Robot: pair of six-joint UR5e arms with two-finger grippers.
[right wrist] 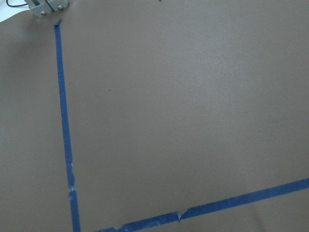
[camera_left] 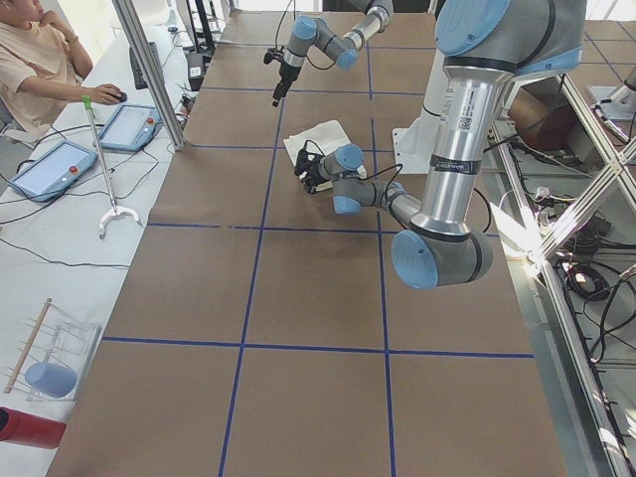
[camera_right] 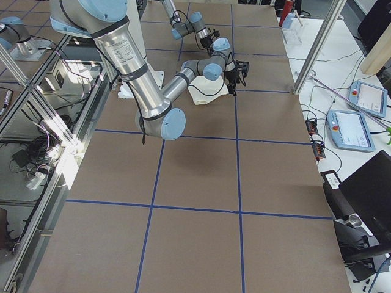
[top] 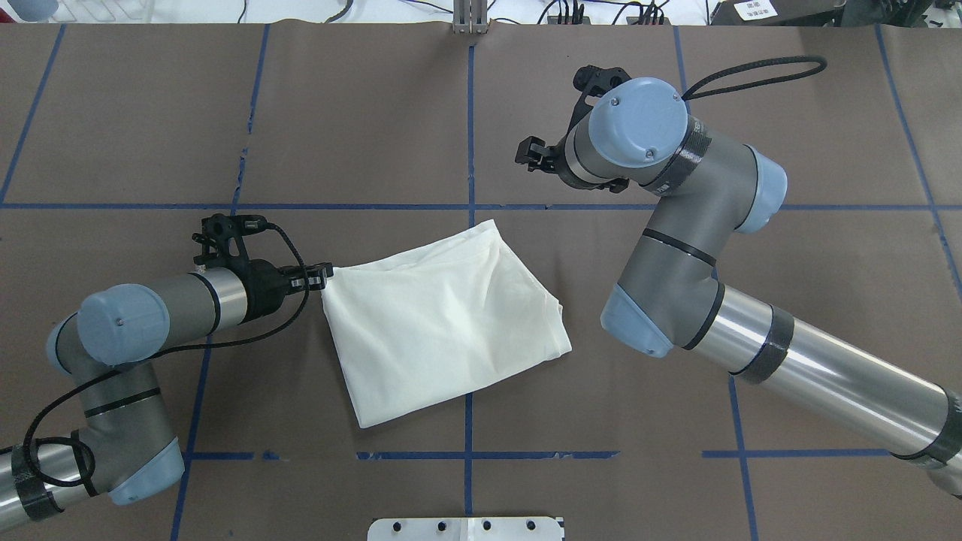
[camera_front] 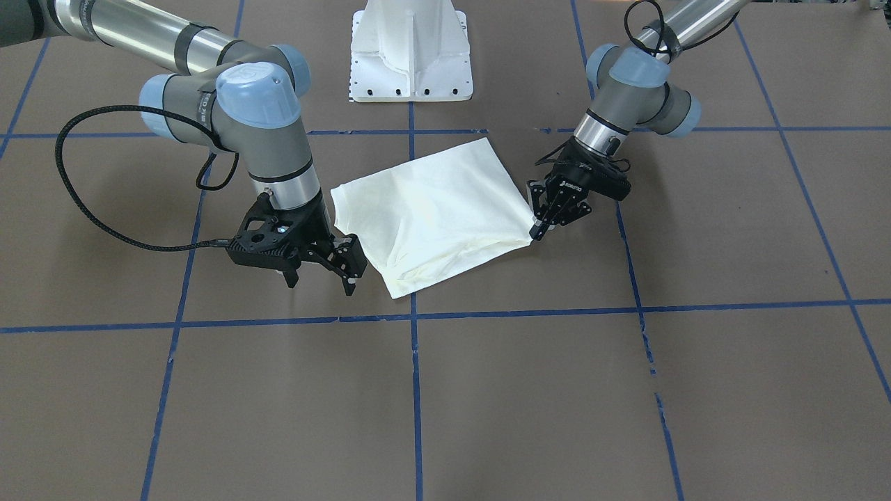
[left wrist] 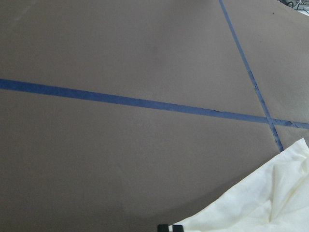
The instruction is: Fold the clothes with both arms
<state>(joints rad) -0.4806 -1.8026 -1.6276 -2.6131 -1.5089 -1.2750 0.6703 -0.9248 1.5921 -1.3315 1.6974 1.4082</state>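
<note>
A cream T-shirt (top: 443,323) is laid on the table (top: 225,113) with its plain side up, folded into a rough four-sided shape. It is placed about midway between the table's left and right ends, nearer the robot's edge than the operators' edge. It is turned askew to the blue tape lines (top: 470,113), and one of these is covered where it runs under the cloth.

The left end effector (camera_front: 540,228) is held low at the T-shirt's corner that points toward the table's left end. Its fingers are drawn narrow, with the tips brought together. The corner appears to be pinched between them, though the contact is too small to be made out for certain. In the left wrist view two fingertips are seen at the bottom edge, just beside the cloth's hem.

The right end effector (camera_front: 321,277) is spread wide, and nothing is held between its fingers. It is carried above the table on the side toward the right end. In the overhead view it is seen apart from the T-shirt, toward the operators' edge. Mostly bare table and tape are shown in the right wrist view.
</note>
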